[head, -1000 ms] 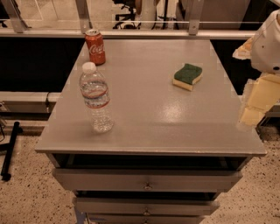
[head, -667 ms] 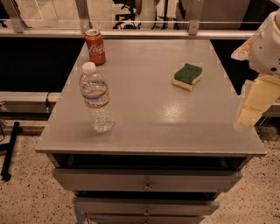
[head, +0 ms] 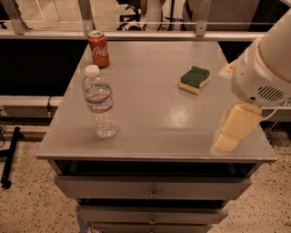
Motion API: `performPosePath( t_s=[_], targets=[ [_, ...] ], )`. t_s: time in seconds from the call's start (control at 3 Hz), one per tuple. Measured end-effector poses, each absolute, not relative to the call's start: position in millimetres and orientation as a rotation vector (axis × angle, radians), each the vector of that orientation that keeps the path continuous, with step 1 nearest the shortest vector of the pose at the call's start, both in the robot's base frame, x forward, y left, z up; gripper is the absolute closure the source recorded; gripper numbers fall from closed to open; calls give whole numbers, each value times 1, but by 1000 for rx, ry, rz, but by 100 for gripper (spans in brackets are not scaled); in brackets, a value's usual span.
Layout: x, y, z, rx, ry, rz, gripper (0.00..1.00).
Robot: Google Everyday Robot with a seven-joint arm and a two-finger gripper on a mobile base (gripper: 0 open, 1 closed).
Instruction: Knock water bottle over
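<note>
In the camera view, at eight o'clock on the grey metal table [head: 154, 123], the clear ribbed plastic water bottle [head: 100, 102] stood upright. The cream gripper [head: 226, 136] hovered at four o'clock, well apart, holding nothing visible; how far open it was, I could not tell. A sideways push high on the bottle would likely topple it best.

We see a grey table [head: 150, 113] with drawers [head: 152, 186] beneath it, standing on a speckled floor [head: 27, 205] in warm, dim light. Behind it runs a metal rail [head: 150, 22], with an office chair [head: 129, 11] beyond. The gripper [head: 229, 134] hangs over the table's right front corner.
</note>
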State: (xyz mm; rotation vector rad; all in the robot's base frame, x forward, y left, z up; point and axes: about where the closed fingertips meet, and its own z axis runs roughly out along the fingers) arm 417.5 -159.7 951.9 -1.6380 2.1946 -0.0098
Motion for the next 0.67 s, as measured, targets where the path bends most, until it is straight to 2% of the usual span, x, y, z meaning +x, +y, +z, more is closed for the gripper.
performPosePath(
  t_s=[0.67],
  targets=[
    [412, -73, 915, -1520, 2072, 139, 0]
  ],
)
